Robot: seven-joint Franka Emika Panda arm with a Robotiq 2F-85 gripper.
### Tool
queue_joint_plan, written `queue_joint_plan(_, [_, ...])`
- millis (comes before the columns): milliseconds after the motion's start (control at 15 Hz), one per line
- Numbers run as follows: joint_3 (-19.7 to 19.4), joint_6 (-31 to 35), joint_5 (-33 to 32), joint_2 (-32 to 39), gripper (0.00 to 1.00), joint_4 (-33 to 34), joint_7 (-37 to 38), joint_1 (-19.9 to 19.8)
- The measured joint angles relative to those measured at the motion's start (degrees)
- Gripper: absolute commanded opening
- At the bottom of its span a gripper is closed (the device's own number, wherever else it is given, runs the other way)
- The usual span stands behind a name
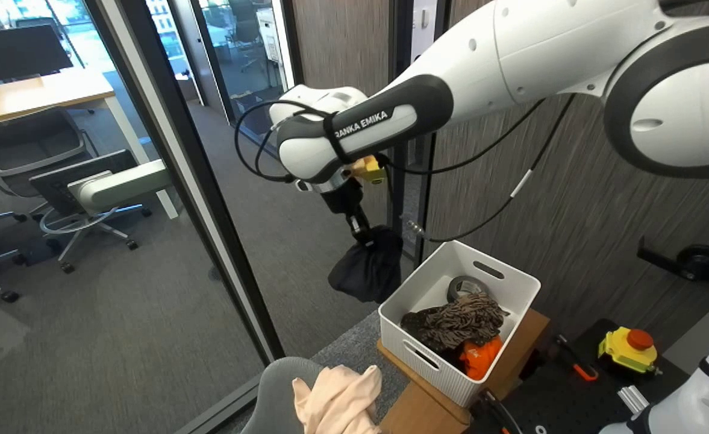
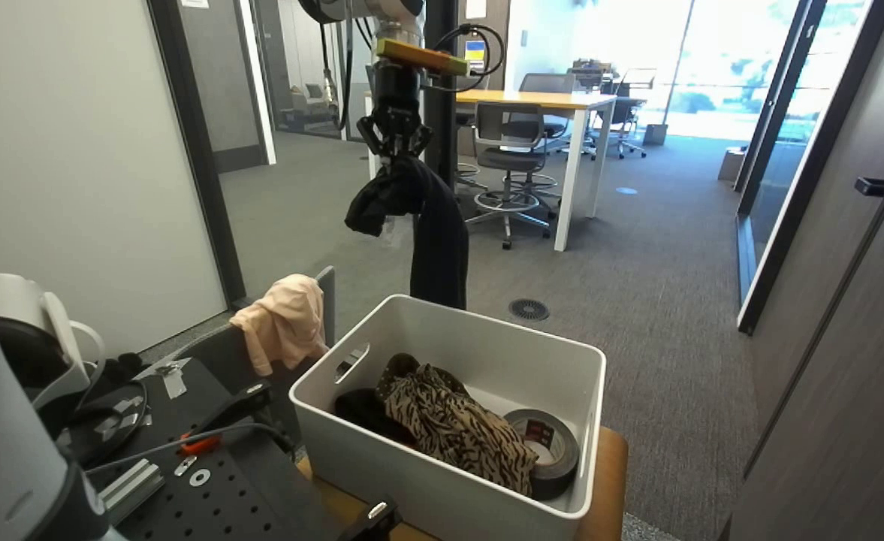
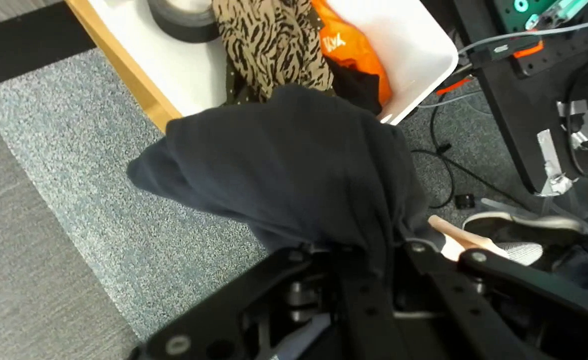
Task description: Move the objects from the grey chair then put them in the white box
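One claw point(image 2: 398, 156); one black cloth point(image 2: 439, 237) gripped

a brown stand point(image 1: 420, 415) bears the white box point(image 1: 450, 381); the grey chair point(image 1: 282, 389), cream cloth point(image 1: 339, 399).

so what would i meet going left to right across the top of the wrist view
Black strip, wooden edge, dark tape roll, tiger-print cloth, orange item, right wall of the white box, dark tabletop.

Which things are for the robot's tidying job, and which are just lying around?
Probably for the job:
black cloth held in the claw
peach cloth on the grey chair
white box

Not for the job, I think:
yellow-and-red button
silver bar
office chairs
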Motion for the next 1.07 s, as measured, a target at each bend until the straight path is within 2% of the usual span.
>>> queue_joint_plan(267, [-2.6, 1.8, 4.7, -7.1, 0.08, -7.7, 3.0, -4.7])
queue_joint_plan(600, [-6.8, 10.5, 9.2, -13.6, 0.08, -18.3, 4.9, -10.1])
queue_joint_plan(800, [-9.7, 16.6, 10.3, -15.2, 0.08, -23.9, 5.2, -12.9])
queue_joint_plan(1067, [-13.1, 22.2, 11.9, -14.2, 0.08, -28.0, 5.2, -16.3])
